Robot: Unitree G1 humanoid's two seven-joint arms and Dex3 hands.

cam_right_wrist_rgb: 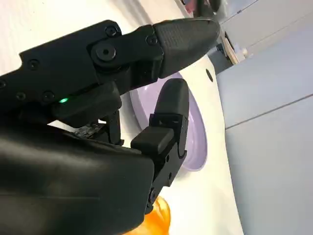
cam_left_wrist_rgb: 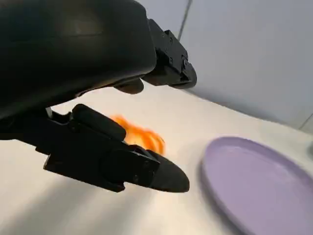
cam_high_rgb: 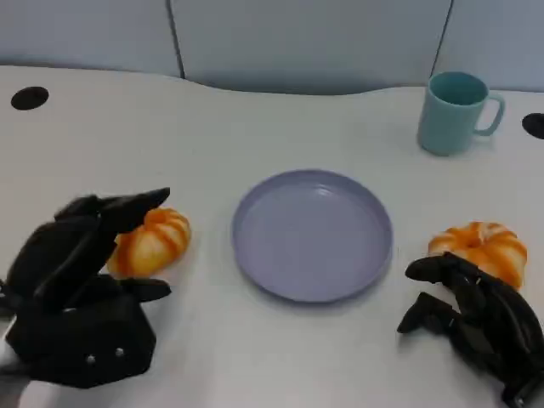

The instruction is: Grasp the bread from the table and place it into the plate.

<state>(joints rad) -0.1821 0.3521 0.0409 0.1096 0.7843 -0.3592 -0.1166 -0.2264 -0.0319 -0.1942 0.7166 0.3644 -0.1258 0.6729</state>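
At lower left, your left hand (cam_high_rgb: 81,289) fingers apart, holding nothing, over left bread (cam_high_rgb: 153,240). Right hand (cam_high_rgb: 476,314) fingers spread, empty, beside right bread (cam_high_rgb: 483,248). Between them purple plate (cam_high_rgb: 313,234), nothing in it. Teal mug (cam_high_rgb: 455,112) near far right edge.

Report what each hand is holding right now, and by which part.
Nothing is held. The left hand is open with its fingers above the left bread but not closed; the right hand is open beside the right bread.
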